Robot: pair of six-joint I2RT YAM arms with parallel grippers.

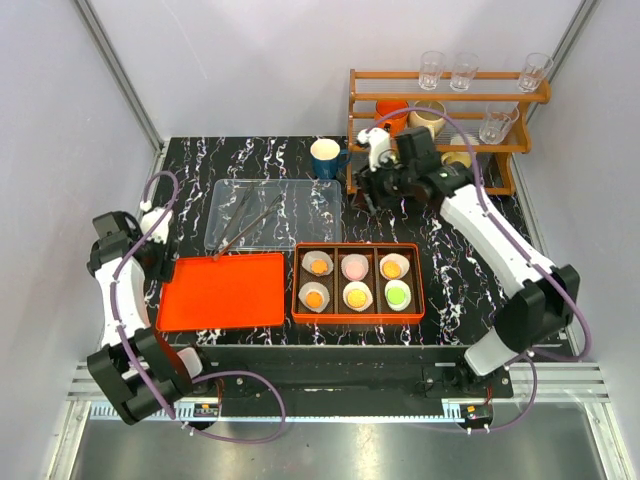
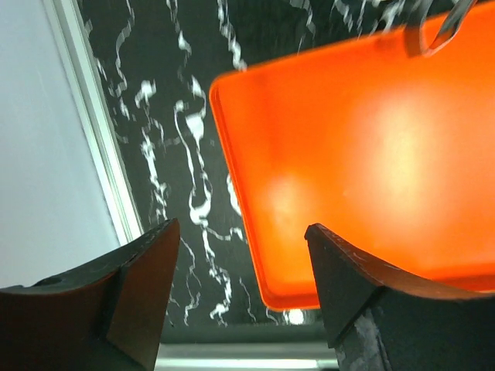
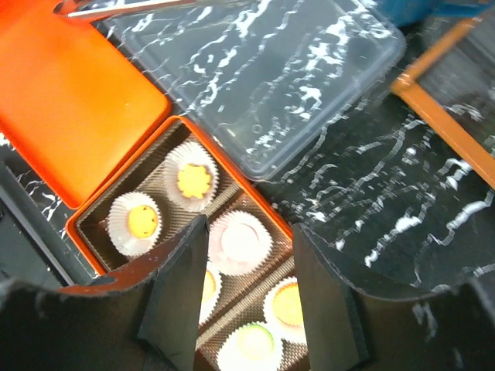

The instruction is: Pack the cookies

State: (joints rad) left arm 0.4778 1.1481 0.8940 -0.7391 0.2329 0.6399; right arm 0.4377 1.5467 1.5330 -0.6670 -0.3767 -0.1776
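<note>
All six cookies (image 1: 357, 296) are seen seated in white paper liners (image 3: 117, 232), two to each compartment of the orange box (image 1: 358, 246), so the filling is judged done and only the closing appears to be outstanding. The orange lid (image 1: 220, 290) is laid flat on the bench (image 1: 445, 270) just beside the box's left wall, handy for that step and not yet fitted. The left fingers (image 2: 147, 278) are held apart and empty close to the lid's left edge, presumably so that its rim can be taken. The right fingers (image 3: 174, 286) are likewise spread with nothing between them, raised behind the box and angled down on it. Tongs (image 1: 245, 225) are seen lying on the clear tray (image 1: 300, 200) farther back, out of use.
</note>
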